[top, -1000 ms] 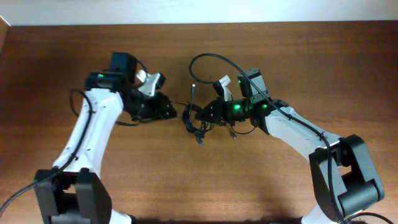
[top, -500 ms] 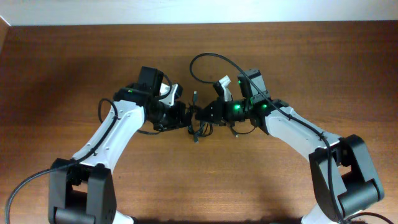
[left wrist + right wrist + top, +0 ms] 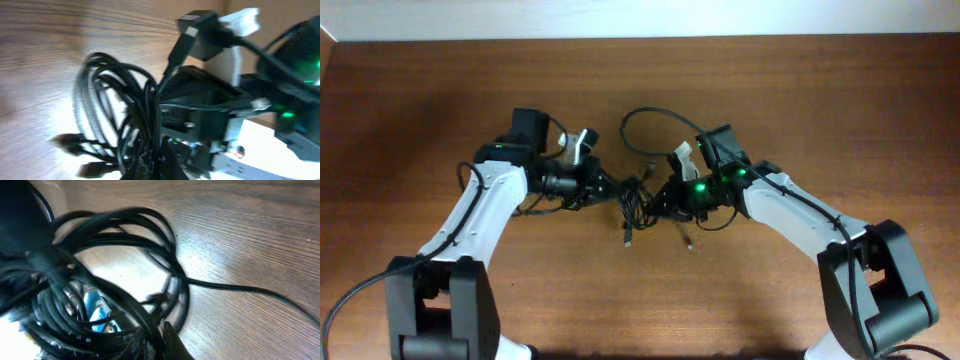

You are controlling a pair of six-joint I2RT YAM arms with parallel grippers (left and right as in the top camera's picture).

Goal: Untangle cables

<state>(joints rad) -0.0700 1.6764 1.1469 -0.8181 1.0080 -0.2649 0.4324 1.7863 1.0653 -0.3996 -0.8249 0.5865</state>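
The cables [image 3: 634,203] are a tangled bunch of thin black cords held above the wooden table, between my two grippers. Two plug ends hang out toward the front, one of them [image 3: 627,240] below the bunch. My left gripper [image 3: 608,186] is at the bunch's left side and is shut on cords. My right gripper [image 3: 658,197] is at its right side, also shut on cords. In the left wrist view the looped cables [image 3: 107,95] run into my left gripper's jaws [image 3: 157,160]. In the right wrist view the coiled cables [image 3: 125,235] cross over my right gripper's jaws [image 3: 159,341].
The brown wooden table [image 3: 800,100] reaches a white wall along the back edge. A thick black robot cable [image 3: 650,113] arcs above the right arm. The two arms' wrists are close together at the table's middle.
My left gripper has pulled back a little to the left with cords in it. My right gripper has shifted down toward the front. The bunch now lies lower, with its plug ends trailing frontward.
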